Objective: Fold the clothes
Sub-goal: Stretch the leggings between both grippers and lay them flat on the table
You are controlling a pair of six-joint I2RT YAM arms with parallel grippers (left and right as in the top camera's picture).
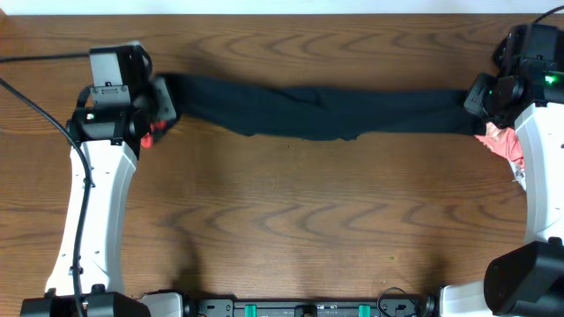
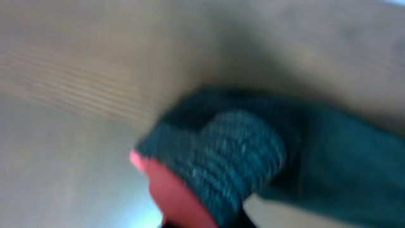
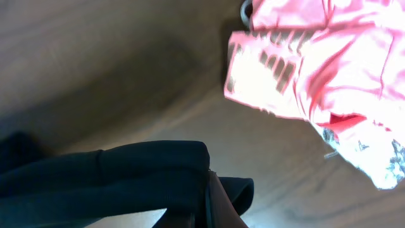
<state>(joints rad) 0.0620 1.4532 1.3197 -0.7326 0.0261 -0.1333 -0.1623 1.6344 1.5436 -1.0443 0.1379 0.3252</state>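
A dark navy garment (image 1: pixel 317 112) is stretched in a long band across the far part of the wooden table, held at both ends. My left gripper (image 1: pixel 161 107) is shut on its left end; the blurred left wrist view shows the ribbed dark fabric (image 2: pixel 234 158) pinched together with a red piece of cloth. My right gripper (image 1: pixel 476 104) is shut on the right end; the right wrist view shows the dark cloth (image 3: pixel 126 177) clamped at the finger (image 3: pixel 212 196).
A pink garment (image 1: pixel 504 145) with white patterned parts lies at the right edge under the right arm, also in the right wrist view (image 3: pixel 316 69). A black cable (image 1: pixel 35 97) runs along the left side. Bare wood fills the near table (image 1: pixel 300 220).
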